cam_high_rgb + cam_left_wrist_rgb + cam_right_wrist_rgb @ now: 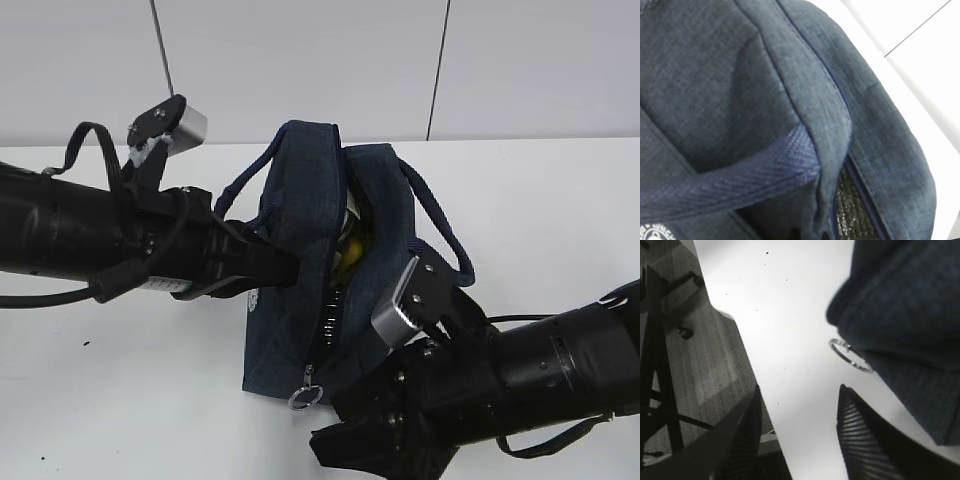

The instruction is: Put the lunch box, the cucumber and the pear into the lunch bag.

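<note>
left gripper [285, 268] against the side panel of the lunch bag [300, 250]; fingertips visible in front of the fabric in the exterior view, jaws together, looks pinched on the bag's left wall near the zipper opening; left wrist view is all navy fabric [740, 90] with a woven handle strap [740, 185] crossing just below the camera and silvery lining [850, 210] visible in the gap to the right of it.

right gripper [800, 410] low at the bag's near end, fingers [860, 440] apart with nothing between them but bare table [790, 315]; metal ring pull [850, 355] lies on the table just ahead and slightly right of the fingertips, not touched; bag corner right of the gripper.

bag stands upright on the white table, zipper open along the top; yellow object, probably the pear [352, 250], seen inside through the opening, just past the left gripper; cucumber and lunch box can't be made out.
</note>
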